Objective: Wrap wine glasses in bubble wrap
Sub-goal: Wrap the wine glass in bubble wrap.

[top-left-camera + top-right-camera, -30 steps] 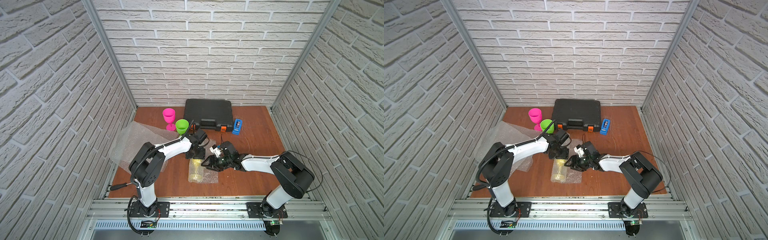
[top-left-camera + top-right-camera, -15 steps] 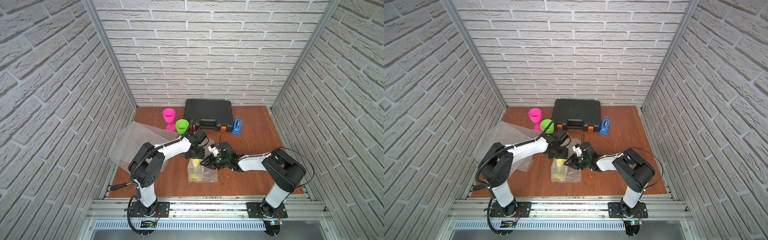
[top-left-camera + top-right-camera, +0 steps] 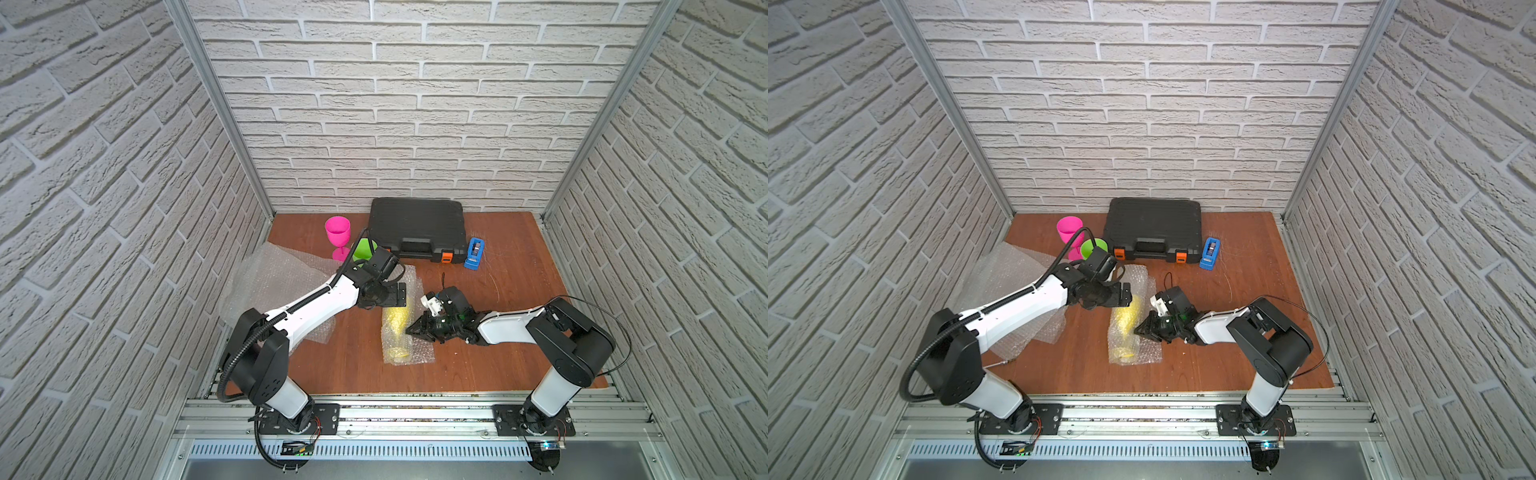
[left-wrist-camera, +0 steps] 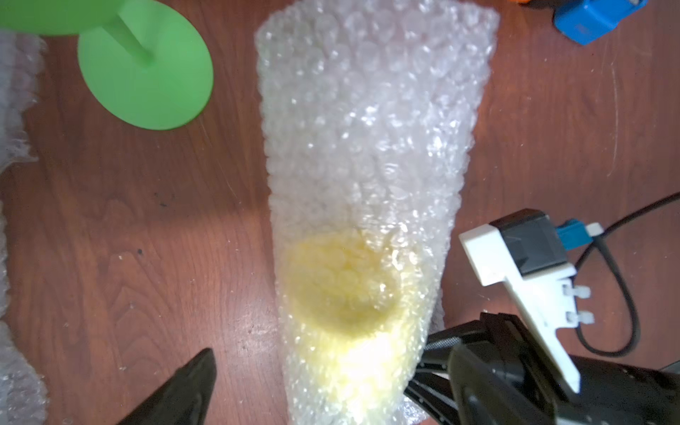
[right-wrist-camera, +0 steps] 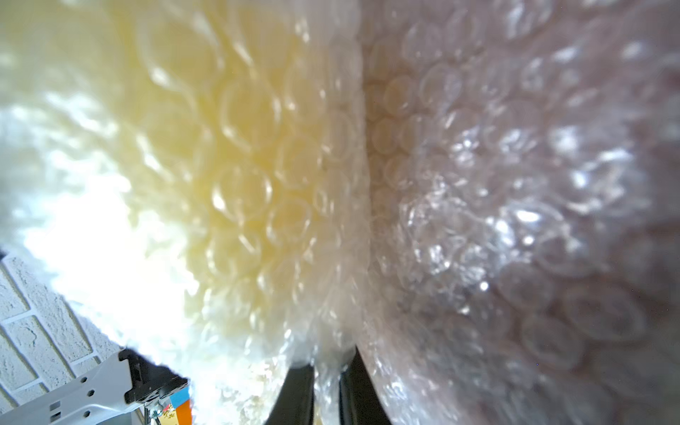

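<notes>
- Left wrist view shows the yellow glass [image 4: 342, 290] lying down inside a tube of bubble wrap [image 4: 368, 110] on the brown table [image 4: 147, 220].
- One finger [image 4: 184, 386] of the left claw [image 3: 1122, 296] sits off to the side of the bubble wrap and does not touch it. This claw is open wide and holds nothing.
- Right wrist view shows two black fingers [image 5: 298, 393] of the right claw [image 5: 325, 382] very close together. They pinch a fold of the bubble wrap between them.
- In both top views the wrapped glass lies near the middle of the table, running from 12 o'clock to 6 o'clock. The left claw is over its 12 o'clock end. The right claw is at its 3 o'clock side.
- The pink glass [image 3: 337, 230] and the green glass [image 3: 362, 249] stand up at 11 o'clock from it, close together.
- Loose sheets [image 3: 270, 282] of bubble wrap lie at 10 o'clock, partly under the left arm.
- A black case [image 3: 417, 226] sits at 12 o'clock by the wall. A blue tape holder [image 3: 474, 253] sits just beside it, at 1 o'clock.
</notes>
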Controlling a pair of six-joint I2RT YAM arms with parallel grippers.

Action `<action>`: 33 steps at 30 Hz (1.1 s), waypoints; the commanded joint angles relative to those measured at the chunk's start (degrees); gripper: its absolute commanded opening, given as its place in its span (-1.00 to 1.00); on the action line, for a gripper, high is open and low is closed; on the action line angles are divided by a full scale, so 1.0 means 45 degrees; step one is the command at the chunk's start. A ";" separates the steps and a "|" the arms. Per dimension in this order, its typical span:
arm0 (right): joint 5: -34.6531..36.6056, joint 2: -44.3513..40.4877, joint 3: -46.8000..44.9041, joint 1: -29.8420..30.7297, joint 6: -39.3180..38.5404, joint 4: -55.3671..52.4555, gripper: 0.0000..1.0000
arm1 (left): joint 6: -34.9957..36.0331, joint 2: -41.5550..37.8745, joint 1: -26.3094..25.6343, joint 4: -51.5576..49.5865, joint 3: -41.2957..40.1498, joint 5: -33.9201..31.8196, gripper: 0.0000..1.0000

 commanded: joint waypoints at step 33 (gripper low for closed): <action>-0.0621 -0.1404 -0.1439 -0.1723 -0.1045 0.0536 1.00 | -0.0407 0.2332 -0.0314 0.1521 -0.0196 0.1646 0.55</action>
